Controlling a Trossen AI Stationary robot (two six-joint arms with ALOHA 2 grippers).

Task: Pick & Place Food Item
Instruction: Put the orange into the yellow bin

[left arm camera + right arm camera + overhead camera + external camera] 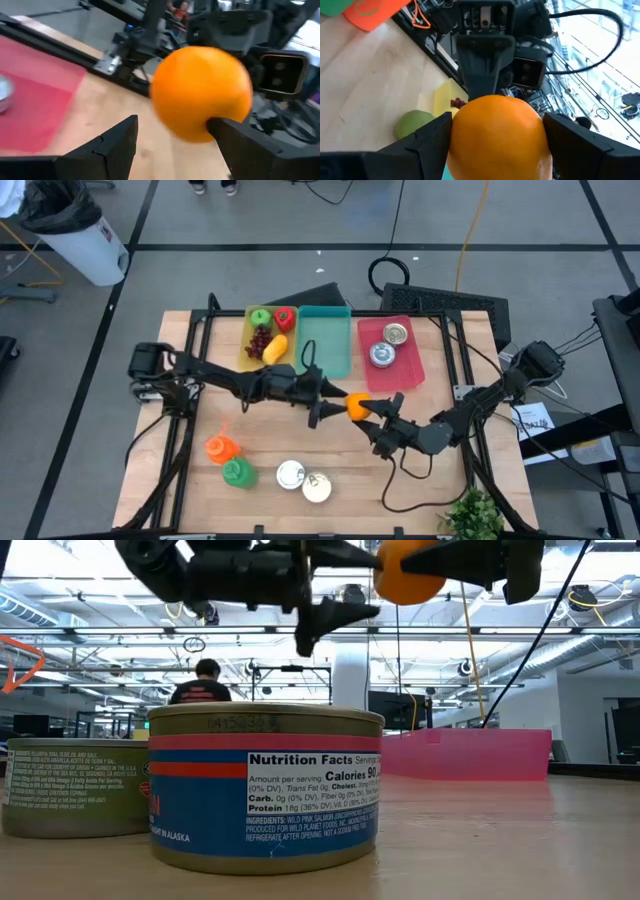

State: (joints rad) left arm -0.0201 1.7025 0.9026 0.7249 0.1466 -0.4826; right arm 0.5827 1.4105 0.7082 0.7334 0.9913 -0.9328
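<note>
Two cans [304, 480] near edge of desk [180, 480], green and orange bottles [229, 461] left of them. Mid-desk, raised: right gripper [378, 417] fingers clamped on orange [356, 407]; left gripper [332, 404] at orange's left side, fingers apart, one touching it. Far: yellow tray [248, 340] with fruit, teal tray [325, 340], red tray [408, 365] with two cans

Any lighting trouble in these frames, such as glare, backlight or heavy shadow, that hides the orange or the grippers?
High view: even light and only soft shadows, with the orange plain to see between the left gripper and the right gripper. Low view: bright ceiling lights behind turn both arms into dark silhouettes, but the orange is well lit. Right wrist view: bright glare from the ceiling lights behind, with the orange itself evenly lit.
</note>
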